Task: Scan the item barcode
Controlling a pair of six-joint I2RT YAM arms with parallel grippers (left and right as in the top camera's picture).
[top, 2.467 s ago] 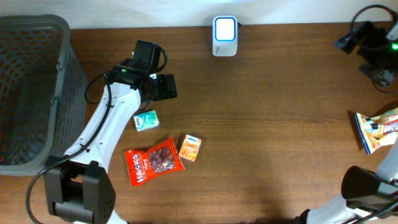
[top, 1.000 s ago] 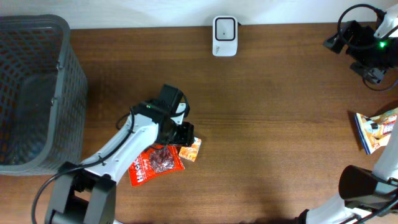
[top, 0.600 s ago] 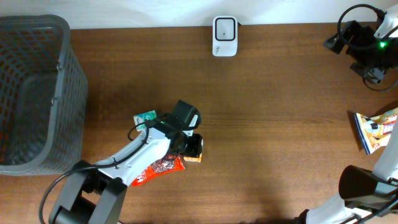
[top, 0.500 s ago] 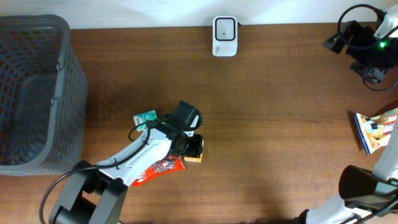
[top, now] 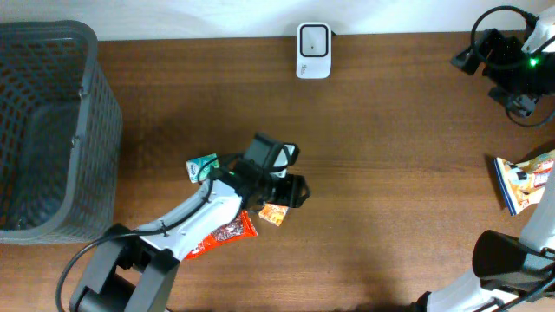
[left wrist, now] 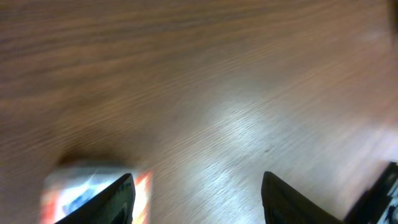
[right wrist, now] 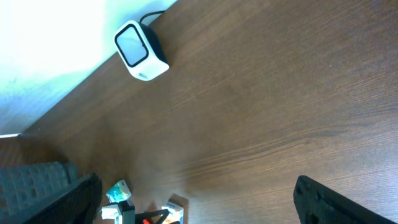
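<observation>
Left jaws stand apart over bare wood, gripping nothing — the orange packet [top: 274,214] lies just beside them toward the worktop's near edge, outside their gap; right jaws gape empty near the far right corner — left is far nearer

The table [top: 399,173] is finished in dark brown, with fine wood grain running across it. The scanner [top: 313,39] is white, with a pale grey window outlined in a dark line. The basket [top: 52,130] is dark grey, in an open mesh pattern. The pouch [top: 227,236] is red with white lettering. The orange packet [top: 274,213] carries a white and blue patch. The small packet [top: 202,167] is green and white. The left arm [top: 204,217] is white; the left gripper [top: 291,191] is black.
</observation>
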